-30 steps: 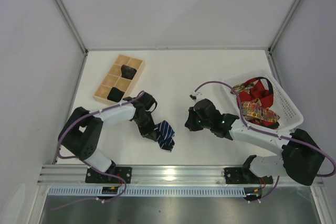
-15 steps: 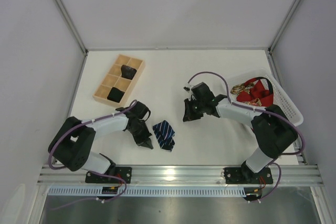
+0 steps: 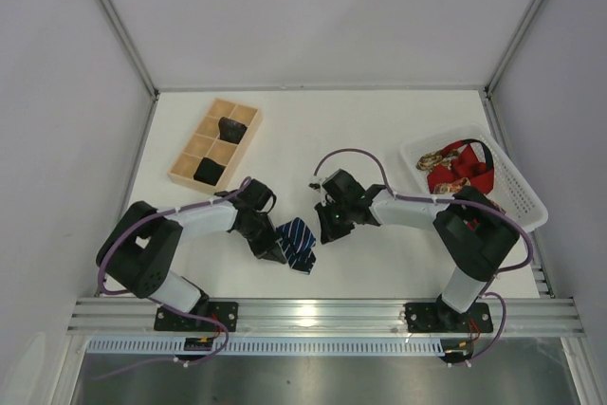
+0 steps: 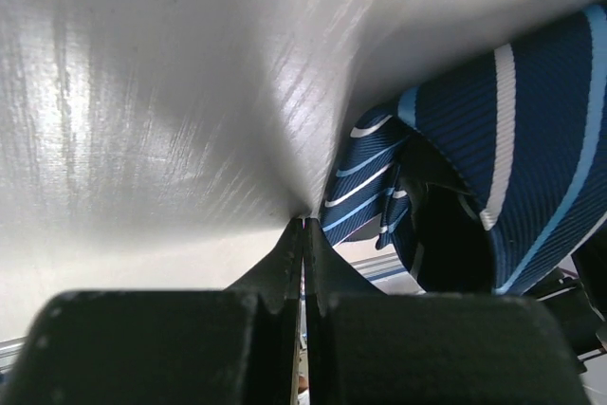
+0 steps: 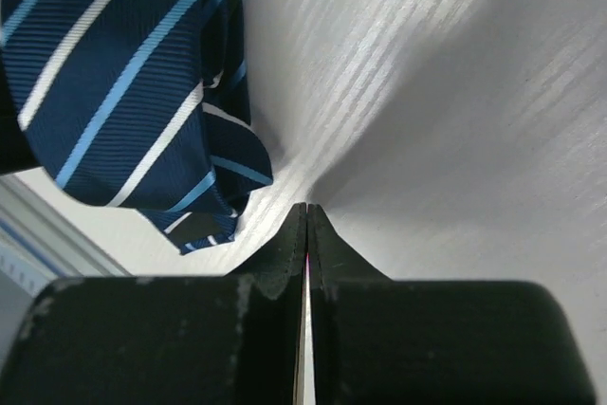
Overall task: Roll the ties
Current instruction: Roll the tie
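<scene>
Entry: navy striped tie (image 3: 300, 244), loosely folded, lying on the white table (image 3: 379, 120) near its front edge, between 2 grippers. Left gripper (image 3: 273, 251): arm bent low, fingertips pressed together, empty, just beside the tie's left side. Right gripper (image 3: 328, 227): arm stretched leftward, likewise closed on nothing (tip near the tie). 2 rolled ties (image 3: 231, 129) in the wooden tray (image 3: 204, 126); red ties (image 3: 463, 166) in the basket (image 3: 520, 187).

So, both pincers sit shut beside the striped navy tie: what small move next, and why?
Probably open the left pincer and nip the nearest edge of the bunched navy fabric tie with pale diagonal stripes. Both it and the right pincer are shut on nothing, tips at the white tabletop, so nothing grips the tie.
</scene>
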Robot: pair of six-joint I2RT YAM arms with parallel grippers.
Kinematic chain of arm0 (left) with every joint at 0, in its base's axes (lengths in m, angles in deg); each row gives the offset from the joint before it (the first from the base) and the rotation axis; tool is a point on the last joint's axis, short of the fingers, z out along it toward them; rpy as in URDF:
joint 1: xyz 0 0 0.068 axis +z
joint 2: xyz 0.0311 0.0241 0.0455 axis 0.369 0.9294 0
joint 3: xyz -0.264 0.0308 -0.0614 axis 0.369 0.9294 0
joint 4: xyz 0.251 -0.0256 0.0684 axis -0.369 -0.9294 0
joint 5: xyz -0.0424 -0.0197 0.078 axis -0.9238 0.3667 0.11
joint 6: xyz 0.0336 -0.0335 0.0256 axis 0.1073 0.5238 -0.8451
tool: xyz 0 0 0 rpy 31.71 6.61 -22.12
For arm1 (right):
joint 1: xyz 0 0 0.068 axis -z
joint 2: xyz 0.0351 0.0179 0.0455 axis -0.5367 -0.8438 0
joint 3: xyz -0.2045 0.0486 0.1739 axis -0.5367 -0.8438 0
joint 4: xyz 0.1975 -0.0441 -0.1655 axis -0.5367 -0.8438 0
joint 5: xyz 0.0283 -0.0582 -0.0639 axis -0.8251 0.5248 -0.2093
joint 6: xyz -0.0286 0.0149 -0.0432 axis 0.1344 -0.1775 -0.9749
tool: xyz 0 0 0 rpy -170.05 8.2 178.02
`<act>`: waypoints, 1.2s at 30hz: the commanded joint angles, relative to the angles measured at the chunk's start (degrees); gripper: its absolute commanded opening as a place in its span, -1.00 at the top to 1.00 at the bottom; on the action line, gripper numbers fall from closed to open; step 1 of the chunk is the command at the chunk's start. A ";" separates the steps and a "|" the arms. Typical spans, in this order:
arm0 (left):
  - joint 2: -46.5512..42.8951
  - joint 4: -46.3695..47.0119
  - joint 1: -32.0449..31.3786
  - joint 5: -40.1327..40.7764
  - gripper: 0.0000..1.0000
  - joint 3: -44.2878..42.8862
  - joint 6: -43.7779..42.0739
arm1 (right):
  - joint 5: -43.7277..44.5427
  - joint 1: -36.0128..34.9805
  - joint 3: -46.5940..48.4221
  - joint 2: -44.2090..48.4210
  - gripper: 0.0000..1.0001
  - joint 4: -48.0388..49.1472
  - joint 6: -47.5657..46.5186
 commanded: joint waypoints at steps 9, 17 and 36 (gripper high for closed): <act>1.09 2.33 0.02 3.26 0.99 2.18 0.69 | 6.17 1.46 1.81 -3.46 1.00 2.97 -3.03; 2.32 3.47 0.01 2.99 0.99 2.09 0.34 | 4.32 -4.77 4.36 -6.63 1.00 3.94 -0.84; -4.01 0.13 0.89 5.10 0.99 5.79 -0.54 | 3.35 -1.27 5.77 -4.00 1.00 -0.71 -1.72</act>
